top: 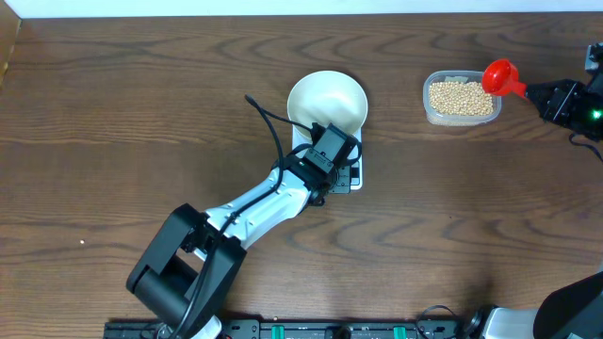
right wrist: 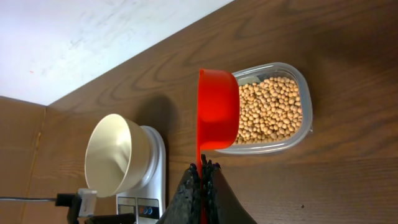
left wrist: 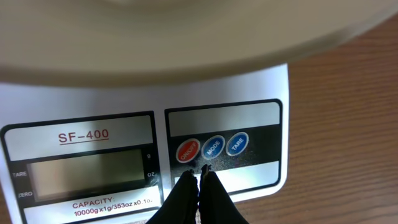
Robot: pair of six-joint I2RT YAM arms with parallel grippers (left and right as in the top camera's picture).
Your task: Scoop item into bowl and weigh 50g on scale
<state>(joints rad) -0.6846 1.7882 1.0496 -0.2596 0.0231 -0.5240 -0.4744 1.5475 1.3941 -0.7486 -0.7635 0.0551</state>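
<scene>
The white bowl [top: 327, 102] stands on the white scale [top: 355, 179]. My left gripper [top: 332, 162] is shut with nothing in it. Its tips [left wrist: 199, 172] rest at the scale's [left wrist: 242, 87] button panel, just below the red and MODE buttons. The display [left wrist: 87, 174] is blank, and the bowl's rim [left wrist: 186, 37] fills the top of the left wrist view. My right gripper [right wrist: 203, 167] is shut on the handle of a red scoop [right wrist: 217, 109], whose cup hangs over the right edge of the clear tub [right wrist: 305, 124]. The tub is full of tan beans [right wrist: 273, 109] [top: 461, 97].
The tub [top: 429, 115] sits at the back right, about a hand's width right of the bowl. My right arm [top: 575, 104] reaches in from the right edge. My left arm [top: 245, 212] crosses the table from the front left to the scale. A pale wall edges the far side.
</scene>
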